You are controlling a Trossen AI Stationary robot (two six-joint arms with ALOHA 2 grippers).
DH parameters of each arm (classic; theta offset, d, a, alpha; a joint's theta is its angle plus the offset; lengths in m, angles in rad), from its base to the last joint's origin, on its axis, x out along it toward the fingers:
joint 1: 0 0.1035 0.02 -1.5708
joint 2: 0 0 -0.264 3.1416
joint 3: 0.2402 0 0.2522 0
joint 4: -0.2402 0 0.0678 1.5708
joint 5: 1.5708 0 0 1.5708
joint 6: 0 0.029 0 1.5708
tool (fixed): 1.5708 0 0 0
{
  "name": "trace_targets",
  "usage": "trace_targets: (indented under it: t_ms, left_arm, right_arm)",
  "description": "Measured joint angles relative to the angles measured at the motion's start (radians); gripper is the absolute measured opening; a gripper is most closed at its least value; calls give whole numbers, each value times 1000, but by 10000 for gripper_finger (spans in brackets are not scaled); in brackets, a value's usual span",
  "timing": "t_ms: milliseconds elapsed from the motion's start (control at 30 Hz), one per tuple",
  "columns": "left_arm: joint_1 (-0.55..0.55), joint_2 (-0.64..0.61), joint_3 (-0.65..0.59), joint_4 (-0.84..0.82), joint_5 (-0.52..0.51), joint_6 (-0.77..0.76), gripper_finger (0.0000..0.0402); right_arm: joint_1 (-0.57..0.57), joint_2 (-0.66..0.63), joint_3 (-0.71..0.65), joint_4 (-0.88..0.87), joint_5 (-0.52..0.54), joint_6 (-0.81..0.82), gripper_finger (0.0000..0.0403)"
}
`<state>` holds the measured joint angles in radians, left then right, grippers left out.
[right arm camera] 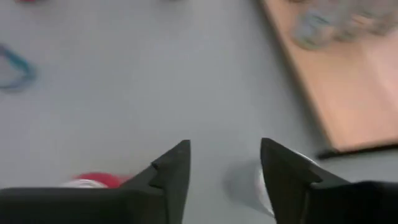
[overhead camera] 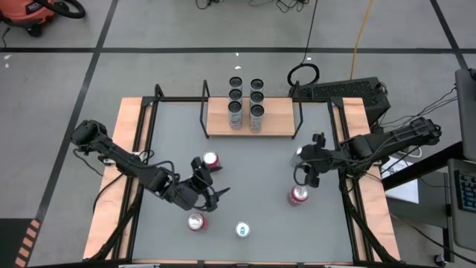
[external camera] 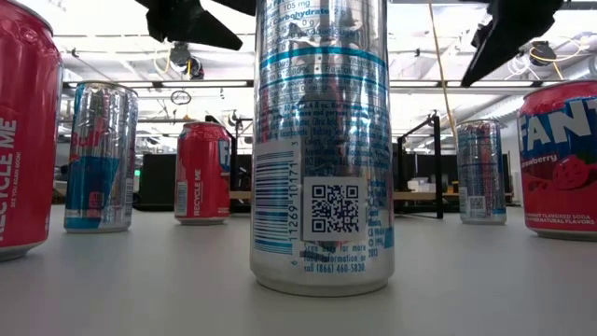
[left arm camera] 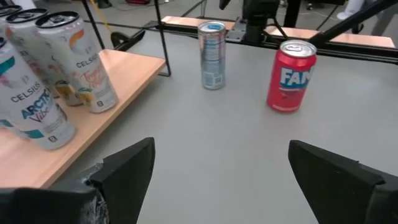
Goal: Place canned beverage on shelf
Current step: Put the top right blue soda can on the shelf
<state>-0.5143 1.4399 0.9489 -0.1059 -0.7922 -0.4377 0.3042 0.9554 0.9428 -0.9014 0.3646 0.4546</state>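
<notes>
left gripper [overhead camera: 210, 195] fingers spread, empty — between two red cans | right gripper [overhead camera: 304, 177] fingers parted, moving over silver can near Fanta can [overhead camera: 299, 196] at 5 o'clock | shelf [overhead camera: 279, 119] at 12 o'clock — six cans

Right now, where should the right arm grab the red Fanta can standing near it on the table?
Probably the upper wall of the Fanta can, just under the rim, coming down from above. It stands upright, round, with free table all around, and the open right gripper hangs off to its side.
</notes>
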Motion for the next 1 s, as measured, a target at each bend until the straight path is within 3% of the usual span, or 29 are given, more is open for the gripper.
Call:
trace_targets:
  t_ms: [233, 500, 700, 1000]
  left_arm:
    - [11, 0, 0, -11, 0, 0, 364]
    - [11, 0, 0, -12, 0, 8, 364]
    - [11, 0, 0, -12, 2, 9, 364]
    - [11, -1, 0, -11, 2, 34, 364]
  right_arm:
    - [-1, 2, 0, -186, 153, 51, 232]
    - [-5, 2, -17, -151, 164, 32, 315]
    - [-36, 2, -74, -86, 172, 8, 339]
    - [-118, 2, -74, -74, 183, -12, 341]
